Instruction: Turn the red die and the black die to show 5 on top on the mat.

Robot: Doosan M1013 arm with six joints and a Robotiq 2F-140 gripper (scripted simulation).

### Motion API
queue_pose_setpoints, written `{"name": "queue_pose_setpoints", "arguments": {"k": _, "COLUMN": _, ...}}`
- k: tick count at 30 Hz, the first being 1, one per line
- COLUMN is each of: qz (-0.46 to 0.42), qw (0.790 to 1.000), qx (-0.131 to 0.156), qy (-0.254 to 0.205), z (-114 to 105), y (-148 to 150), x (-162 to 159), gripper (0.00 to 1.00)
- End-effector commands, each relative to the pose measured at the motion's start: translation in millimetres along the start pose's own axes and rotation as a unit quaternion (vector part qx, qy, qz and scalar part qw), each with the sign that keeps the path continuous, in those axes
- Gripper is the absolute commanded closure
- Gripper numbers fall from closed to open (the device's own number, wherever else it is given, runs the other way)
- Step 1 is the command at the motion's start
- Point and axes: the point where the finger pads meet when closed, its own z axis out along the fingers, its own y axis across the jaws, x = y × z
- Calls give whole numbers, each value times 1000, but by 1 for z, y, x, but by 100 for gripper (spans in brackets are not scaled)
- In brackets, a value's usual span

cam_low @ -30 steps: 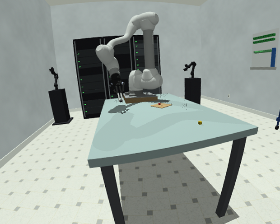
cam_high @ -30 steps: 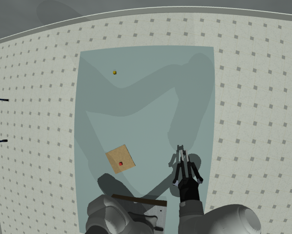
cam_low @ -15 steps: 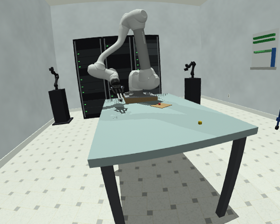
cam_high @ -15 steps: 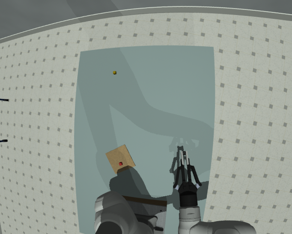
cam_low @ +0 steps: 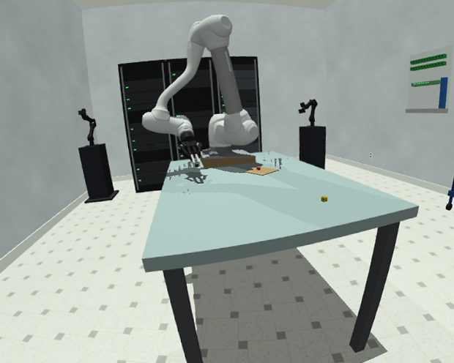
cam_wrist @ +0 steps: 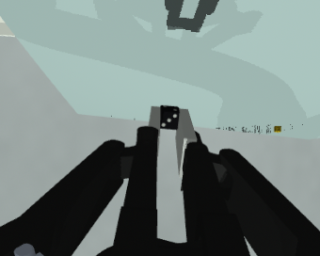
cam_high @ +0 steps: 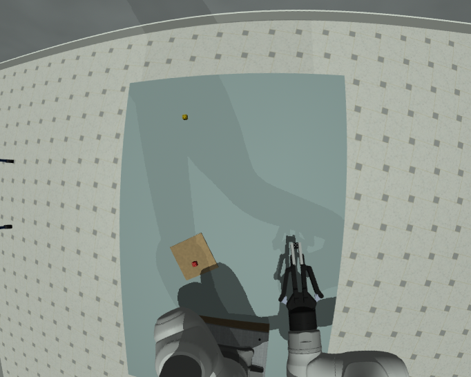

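Jaws (cam_high: 295, 246) (cam_low: 196, 164): your two fingertips stand a narrow gap apart, drawn in on the black die and gripping it, one pale pad against each of two opposite sides.
Black die (cam_high: 295, 245) (cam_wrist: 169, 118): you have it right at the tips, between the pads; its side toward the wrist camera shows three white pips in a diagonal row. You hold it away from the mat, over on the other side of the desk from the yellow die; in the exterior view it is too small to make out.
Height of the grip: you have the jaws above the desk (cam_high: 275, 137) (cam_low: 246, 213) (cam_wrist: 264, 28), reaching out at a slant, their shadow falling on its surface.
Mat (cam_high: 184, 255) (cam_low: 266, 171): you see a tan square lying on the desk, turned at an angle, near the arm's base.
Red die (cam_high: 194, 264) (cam_low: 258, 168): it sits on the mat, inside its edges, well apart from your jaws; its top number is too small for you to read.
Yellow die (cam_high: 184, 117) (cam_low: 324, 199) (cam_wrist: 278, 129): it sits on the desk itself, off the mat and well apart from your jaws; you cannot read its top number with certainty.
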Motion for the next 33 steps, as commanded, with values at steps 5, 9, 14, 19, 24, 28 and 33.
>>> {"name": "queue_pose_setpoints", "arguments": {"k": 5, "qz": 0, "qw": 1000, "qx": 0, "qy": 0, "z": 12, "y": 0, "x": 22, "gripper": 84}}
{"name": "queue_pose_setpoints", "arguments": {"k": 9, "qz": 0, "qw": 1000, "qx": 0, "qy": 0, "z": 19, "y": 0, "x": 36, "gripper": 84}}
{"name": "queue_pose_setpoints", "arguments": {"k": 14, "qz": 0, "qw": 1000, "qx": 0, "qy": 0, "z": 24, "y": 0, "x": 46, "gripper": 84}}
{"name": "queue_pose_setpoints", "arguments": {"k": 19, "qz": 0, "qw": 1000, "qx": 0, "qy": 0, "z": 30, "y": 0, "x": 56, "gripper": 84}}
{"name": "queue_pose_setpoints", "arguments": {"k": 24, "qz": 0, "qw": 1000, "qx": 0, "qy": 0, "z": 32, "y": 0, "x": 60, "gripper": 84}}
{"name": "queue_pose_setpoints", "arguments": {"k": 28, "qz": 0, "qw": 1000, "qx": 0, "qy": 0, "z": 32, "y": 0, "x": 60, "gripper": 84}}
{"name": "queue_pose_setpoints", "arguments": {"k": 33, "qz": 0, "qw": 1000, "qx": 0, "qy": 0, "z": 32, "y": 0, "x": 60, "gripper": 84}}
